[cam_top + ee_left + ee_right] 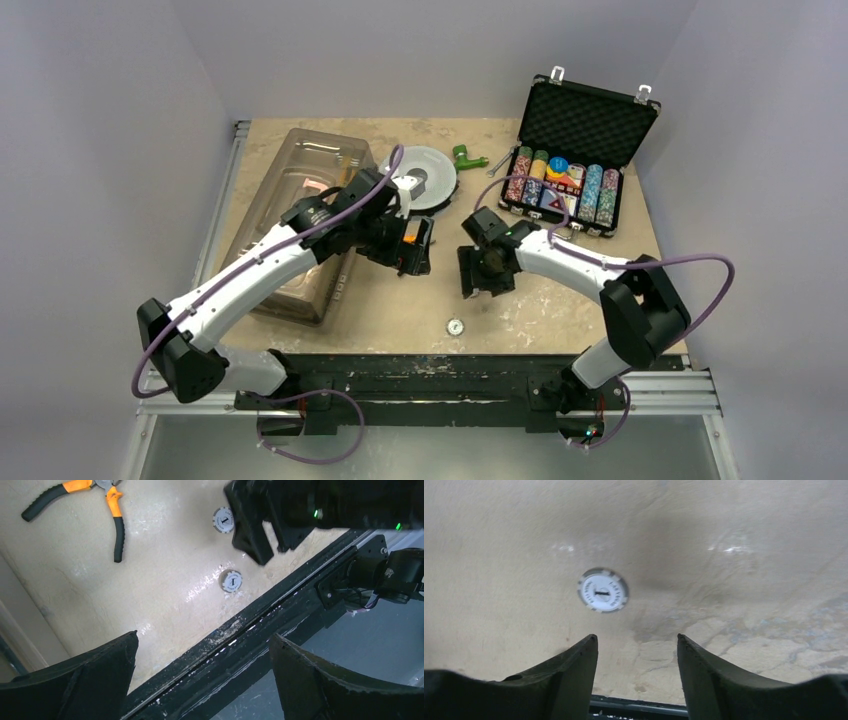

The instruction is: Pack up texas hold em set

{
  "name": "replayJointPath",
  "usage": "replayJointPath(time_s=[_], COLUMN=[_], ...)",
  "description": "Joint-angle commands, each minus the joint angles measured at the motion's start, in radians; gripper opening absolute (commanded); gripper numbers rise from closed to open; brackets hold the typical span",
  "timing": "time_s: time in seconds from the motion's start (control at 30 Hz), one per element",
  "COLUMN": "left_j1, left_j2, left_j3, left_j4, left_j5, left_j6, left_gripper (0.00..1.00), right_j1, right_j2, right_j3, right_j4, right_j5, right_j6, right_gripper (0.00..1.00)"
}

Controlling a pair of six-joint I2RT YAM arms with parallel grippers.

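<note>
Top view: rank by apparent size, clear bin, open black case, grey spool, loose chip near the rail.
1. clear bin, partly hidden by the left arm
2. open black case, close to the bin, so those two are unsure
3. grey spool
4. loose chip, far smallest

Grey rim with white edge bars, white centre with black print on the round plastic poker chip (603, 590). Black shell and black egg-crate foam on the rectangular briefcase (590, 120); multicoloured, speckled chip rows (593, 190). Orange-and-black grips on the metal pliers (118, 530). Mottled beige across the flat table top (400, 300).
</note>
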Motion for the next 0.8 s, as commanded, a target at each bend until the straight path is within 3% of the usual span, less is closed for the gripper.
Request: replayJointPath(time_s=[0.0,0.3,0.77], left_j1=[0.008,0.008,0.008], left_j2=[-0.094,-0.200,-0.211], left_j3=[-0.015,-0.070,-0.074], left_j4=[0.042,0.053,0.029], left_j5=[-0.064,-0.147,-0.131], left_j6=[-0.013,-0.038,-0.051], left_gripper=[1.00,1.00,1.00], right_j1=[0.150,0.327,0.373], right_j2=[0.000,0.128,0.215], right_j3=[0.011,0.097,0.120], right_j4=[0.027,-0.039,-0.061], right_j5=[-0.032,0.057,0.064], right_j6=[-0.067,-0.043,-0.043], right_gripper=[0.65,0.67,0.50])
